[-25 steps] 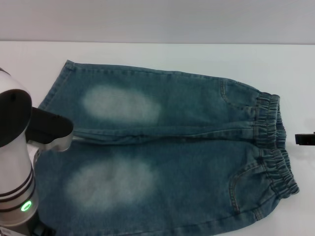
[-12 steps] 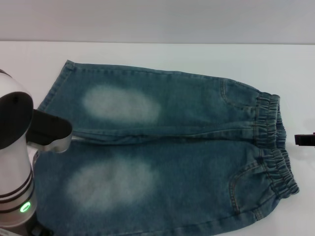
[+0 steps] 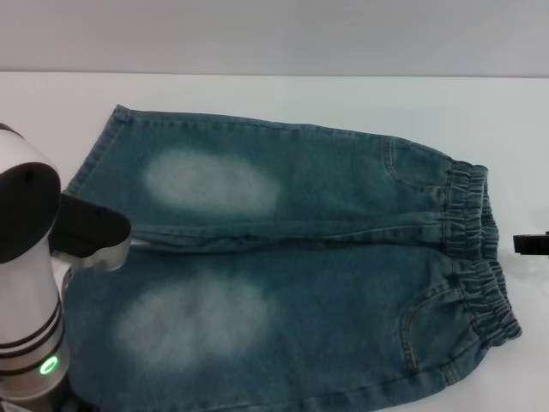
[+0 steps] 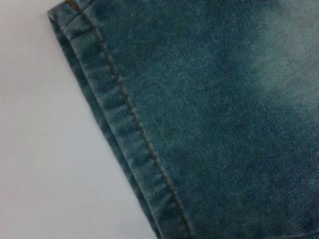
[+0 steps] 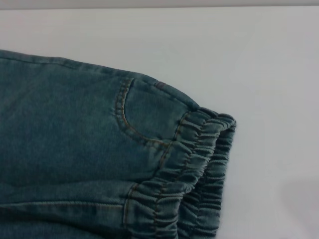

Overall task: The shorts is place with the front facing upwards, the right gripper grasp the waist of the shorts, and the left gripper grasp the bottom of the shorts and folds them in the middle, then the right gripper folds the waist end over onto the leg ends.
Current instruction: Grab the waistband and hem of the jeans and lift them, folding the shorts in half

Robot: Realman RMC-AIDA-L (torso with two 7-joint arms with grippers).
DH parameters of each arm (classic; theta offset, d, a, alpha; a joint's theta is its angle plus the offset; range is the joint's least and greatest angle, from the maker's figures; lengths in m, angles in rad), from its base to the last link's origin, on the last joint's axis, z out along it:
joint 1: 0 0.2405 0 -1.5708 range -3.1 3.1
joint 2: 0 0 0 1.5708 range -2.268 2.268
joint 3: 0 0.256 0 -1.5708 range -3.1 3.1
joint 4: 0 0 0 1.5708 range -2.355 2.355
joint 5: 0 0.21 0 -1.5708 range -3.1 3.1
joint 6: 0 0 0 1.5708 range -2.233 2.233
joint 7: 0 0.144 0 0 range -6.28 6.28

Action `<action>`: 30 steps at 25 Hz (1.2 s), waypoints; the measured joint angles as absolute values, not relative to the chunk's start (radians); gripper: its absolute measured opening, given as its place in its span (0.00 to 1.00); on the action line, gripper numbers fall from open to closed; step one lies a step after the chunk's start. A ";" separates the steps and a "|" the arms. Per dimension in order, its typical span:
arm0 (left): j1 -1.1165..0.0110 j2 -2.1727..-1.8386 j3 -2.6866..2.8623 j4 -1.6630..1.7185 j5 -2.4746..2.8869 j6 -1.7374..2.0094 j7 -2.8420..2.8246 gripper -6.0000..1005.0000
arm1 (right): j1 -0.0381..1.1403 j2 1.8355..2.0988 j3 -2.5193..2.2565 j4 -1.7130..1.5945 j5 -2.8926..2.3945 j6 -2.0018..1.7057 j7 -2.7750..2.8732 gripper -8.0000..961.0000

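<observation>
The blue-green denim shorts [image 3: 292, 257] lie flat, front up, on the white table. The ruffled waist [image 3: 476, 249] is at the right and the leg ends [image 3: 86, 167] at the left. My left arm [image 3: 30, 292], white-silver with a green ring light, hangs over the near leg's bottom at the lower left. The left wrist view looks straight down on that stitched hem [image 4: 124, 129]. Of my right gripper [image 3: 532, 244] only a black tip shows at the right edge, just off the waist. The right wrist view shows the waist [image 5: 199, 164] and a tan-stitched pocket [image 5: 132, 119].
Bare white table [image 3: 274, 103] surrounds the shorts, with a strip beyond the far leg and a narrow margin right of the waistband. A grey wall [image 3: 274, 34] runs behind the table's far edge.
My left arm has shifted slightly toward the near edge and a little right. The shorts and the right gripper have not moved.
</observation>
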State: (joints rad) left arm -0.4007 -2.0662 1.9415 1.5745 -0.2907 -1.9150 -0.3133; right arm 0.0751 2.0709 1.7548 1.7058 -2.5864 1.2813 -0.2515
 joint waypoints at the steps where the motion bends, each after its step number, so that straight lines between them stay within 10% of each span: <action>1: -0.401 -2.066 1.942 1.573 -0.292 -1.914 -0.312 0.76 | 0.075 2.071 1.755 1.706 -2.586 1.281 -0.252 0.60; 15: -0.419 -2.066 1.941 1.576 -0.319 -1.915 -0.282 0.72 | 0.075 2.071 1.755 1.706 -2.586 1.287 -0.252 0.60; 30: -0.428 -2.065 1.940 1.584 -0.313 -1.918 -0.282 0.19 | 0.074 2.071 1.755 1.705 -2.586 1.290 -0.252 0.60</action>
State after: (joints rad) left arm -0.4281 -2.0648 1.9397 1.5839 -0.3125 -1.9181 -0.2824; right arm 0.0741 2.0709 1.7549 1.7052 -2.5863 1.2904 -0.2515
